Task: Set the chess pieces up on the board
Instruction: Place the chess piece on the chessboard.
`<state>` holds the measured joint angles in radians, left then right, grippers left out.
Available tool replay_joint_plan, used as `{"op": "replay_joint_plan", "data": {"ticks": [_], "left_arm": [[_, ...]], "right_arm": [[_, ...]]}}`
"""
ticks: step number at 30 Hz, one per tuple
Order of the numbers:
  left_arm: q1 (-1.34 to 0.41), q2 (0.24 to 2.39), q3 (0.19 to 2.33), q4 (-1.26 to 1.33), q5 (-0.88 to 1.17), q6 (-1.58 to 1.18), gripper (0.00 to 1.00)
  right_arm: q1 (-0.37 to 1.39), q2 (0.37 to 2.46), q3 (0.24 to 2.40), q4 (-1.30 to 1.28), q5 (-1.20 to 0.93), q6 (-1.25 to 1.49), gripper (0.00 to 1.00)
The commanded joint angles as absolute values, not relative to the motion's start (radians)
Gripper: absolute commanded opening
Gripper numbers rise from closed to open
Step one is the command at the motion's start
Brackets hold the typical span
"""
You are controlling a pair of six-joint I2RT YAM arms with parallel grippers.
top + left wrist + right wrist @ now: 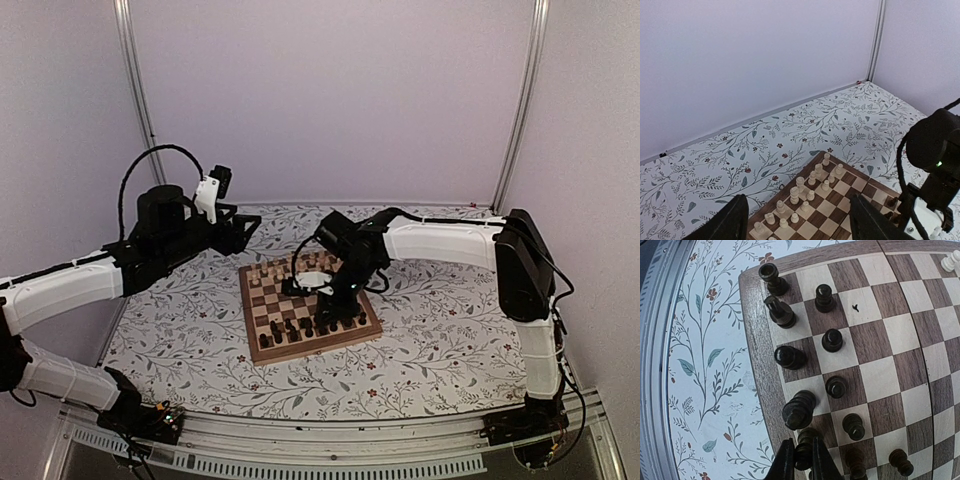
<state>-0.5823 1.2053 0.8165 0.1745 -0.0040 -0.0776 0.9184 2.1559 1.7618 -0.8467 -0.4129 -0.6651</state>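
now right fingers pinch a dark piece — left fingers spread wide (empty).

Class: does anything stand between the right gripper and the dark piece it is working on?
Nothing visible does. The right gripper is closed on the dark piece in the edge row of the board; neighbouring dark pieces stand beside it, not between.

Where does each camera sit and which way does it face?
Top external: above and behind, looking down on the board; left arm and right arm show.
Left wrist: raised, facing the far wall over the pale pieces; open left pincer shows.
Right wrist: low over the dark pieces; right pincer grips one.
All three share the board.
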Motion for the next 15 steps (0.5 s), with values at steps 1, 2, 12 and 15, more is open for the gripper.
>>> {"op": "replay_joint_plan", "data": {"ticks": [1,2,12,15], "left_arm": [[-0.587,1.218,0.842,0.190,0.019,-0.075,0.71],[-0.587,1.219,0.842,0.190,0.019,-0.075,0.71],[-0.592,1.231,0.848,0.183,0.025,-0.074,0.71],[-0.594,1.230,0.848,0.180,0.026,-0.072,0.71]], "right_arm": [[0.925,2.179,1.800,-0.840,-0.411,-0.649,0.12],[0.925,2.180,1.801,-0.840,-0.410,-0.649,0.15],[0.914,2.118,1.805,-0.869,-0.419,-0.653,0.33],[0.878,2.076,1.824,-0.881,-0.455,-0.651,0.35]]}}
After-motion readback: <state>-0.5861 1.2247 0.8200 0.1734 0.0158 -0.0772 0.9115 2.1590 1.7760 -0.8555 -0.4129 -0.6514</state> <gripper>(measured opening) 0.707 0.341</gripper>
